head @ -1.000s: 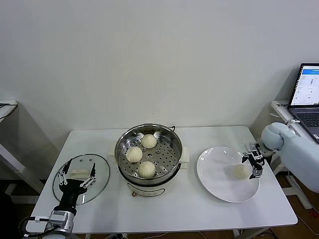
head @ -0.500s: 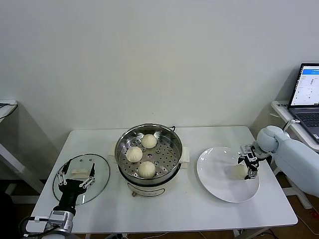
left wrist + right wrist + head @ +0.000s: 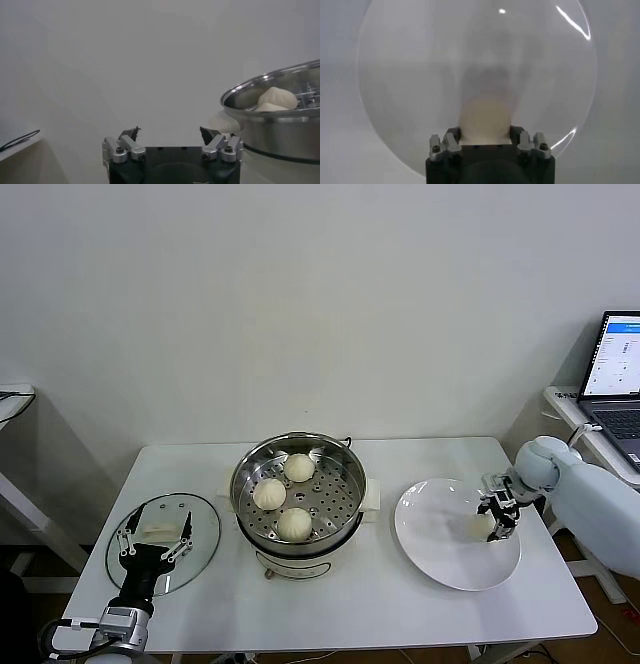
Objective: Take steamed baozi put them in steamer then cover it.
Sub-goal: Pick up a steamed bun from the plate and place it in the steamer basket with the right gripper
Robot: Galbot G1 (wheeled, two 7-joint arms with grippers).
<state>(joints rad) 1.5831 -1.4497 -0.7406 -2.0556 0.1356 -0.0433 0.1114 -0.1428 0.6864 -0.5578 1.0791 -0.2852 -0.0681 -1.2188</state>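
Note:
The steamer (image 3: 243, 480) stands mid-table with three baozi (image 3: 299, 467) on its perforated tray. The fourth baozi (image 3: 481, 527) lies on the white plate (image 3: 435, 534) at the right. My right gripper (image 3: 497, 520) is down on the plate with its fingers closed against both sides of this baozi, as the right wrist view shows for the baozi (image 3: 485, 117) and the gripper (image 3: 485, 134). My left gripper (image 3: 153, 546) hovers open over the glass lid (image 3: 200, 529) at the left. The left wrist view shows the open left gripper (image 3: 170, 132) and the steamer (image 3: 280, 135).
The lid lies flat at the table's left front with its white handle (image 3: 155, 531) under my left gripper. A laptop (image 3: 620, 374) stands on a side table at the far right. The table's front edge is near my left arm.
My right gripper moved left from beside the plate's baozi to over it and settled around it. The left arm has not moved.

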